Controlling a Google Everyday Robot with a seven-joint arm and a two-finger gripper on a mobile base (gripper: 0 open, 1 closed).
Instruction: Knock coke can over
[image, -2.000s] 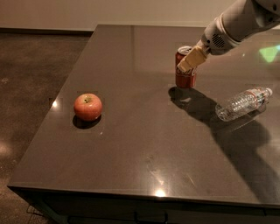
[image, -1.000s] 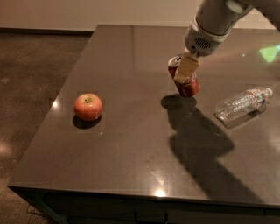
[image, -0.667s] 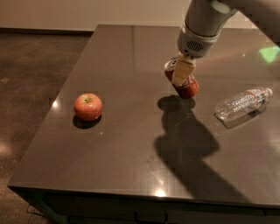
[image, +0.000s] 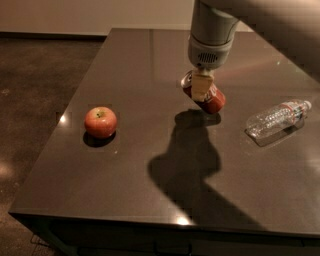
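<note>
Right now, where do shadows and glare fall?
Camera view: the dark shadow of the arm lies on the table in front of the tilted coke can, which the gripper touches; glare spots shine beside the apple and at the near edge.

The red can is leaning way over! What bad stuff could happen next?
The coke can leans steeply under the gripper, not flat yet. If the gripper lifts too soon, it might rock back upright. Once down, it could roll into the bottle lying nearby and shove it. The apple sits well away, so it looks safe.
</note>
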